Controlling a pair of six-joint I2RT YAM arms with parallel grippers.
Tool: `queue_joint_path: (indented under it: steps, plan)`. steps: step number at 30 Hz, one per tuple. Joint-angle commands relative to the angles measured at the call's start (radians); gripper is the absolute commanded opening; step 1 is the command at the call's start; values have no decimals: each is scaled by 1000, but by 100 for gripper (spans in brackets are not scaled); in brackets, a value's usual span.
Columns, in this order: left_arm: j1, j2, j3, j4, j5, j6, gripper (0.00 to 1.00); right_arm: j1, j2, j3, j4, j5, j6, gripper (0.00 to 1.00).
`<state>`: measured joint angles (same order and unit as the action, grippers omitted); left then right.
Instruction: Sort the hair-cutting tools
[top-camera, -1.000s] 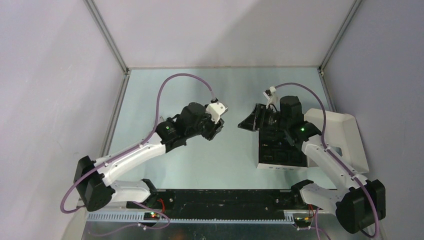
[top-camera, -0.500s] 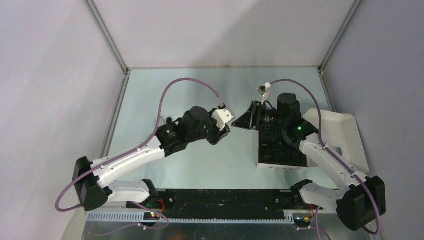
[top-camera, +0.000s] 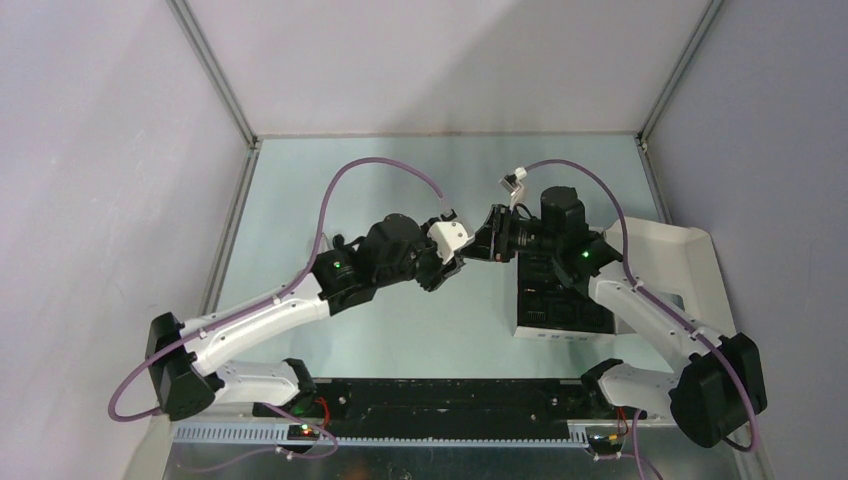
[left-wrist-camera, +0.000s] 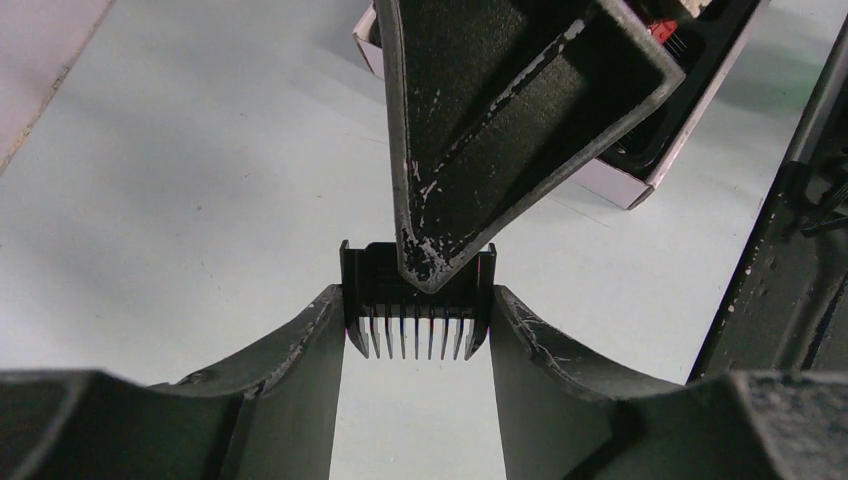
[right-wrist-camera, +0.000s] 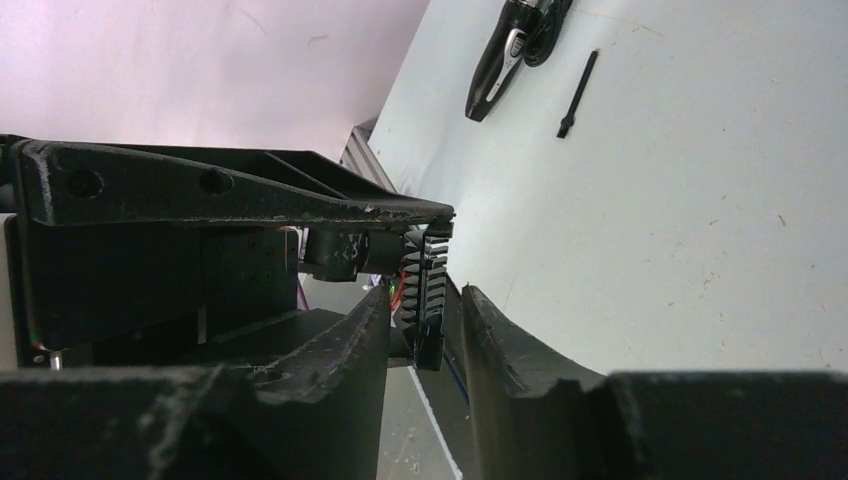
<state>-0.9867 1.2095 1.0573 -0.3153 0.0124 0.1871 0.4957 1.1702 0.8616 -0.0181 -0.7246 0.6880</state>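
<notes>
Right, the left pincer (left-wrist-camera: 418, 305) clamps the comb attachment (left-wrist-camera: 415, 335) by its ends, teeth row spanning the gap, mid-frame above the table (left-wrist-camera: 180, 180). The right pincer (right-wrist-camera: 425, 310), narrow, straddles its flat faces; gripping or not, I cannot tell. Clipper (right-wrist-camera: 497, 65) and brush (right-wrist-camera: 578, 92) lie beyond.

Comb attachment (left-wrist-camera: 372, 280): black plastic, matt, smooth-toothed.
Fingers (left-wrist-camera: 300, 350) of left gripper (left-wrist-camera: 418, 300): matt black, rough, flecked with pale scuffs.
Clipper body (right-wrist-camera: 497, 65): glossy black, silvery metallic trim.
Table (left-wrist-camera: 150, 200): pale, smooth, faint sheen.
Box (left-wrist-camera: 612, 182): white, matt rim.
</notes>
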Motion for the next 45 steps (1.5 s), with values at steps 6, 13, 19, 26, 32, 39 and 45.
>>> queue_joint_path:
  steps: [6, 13, 19, 26, 32, 39, 45]
  plan:
    - [-14, -23, 53, 23, 3, 30, 34, 16, 19, 43, 31, -13, -5, 25]
    - [-13, -44, 30, 55, -33, 23, 48, 11, -1, 43, 23, -10, -18, 0]
    - [-13, -112, -32, 127, -202, -25, 83, -55, -40, 43, -82, 17, -66, 0]
    - [114, -278, -157, 156, -324, -161, 98, -243, -77, 42, -284, 62, -180, 0]
    - [368, -504, -321, 114, -316, -309, 100, -414, -111, -19, -332, 104, -218, 0]
    - [644, -760, -437, 58, -285, -369, 100, -526, -111, -80, -285, 189, -189, 0]
    - [795, -834, -455, 14, -286, -369, 100, -547, -82, -110, -263, 271, -188, 0]
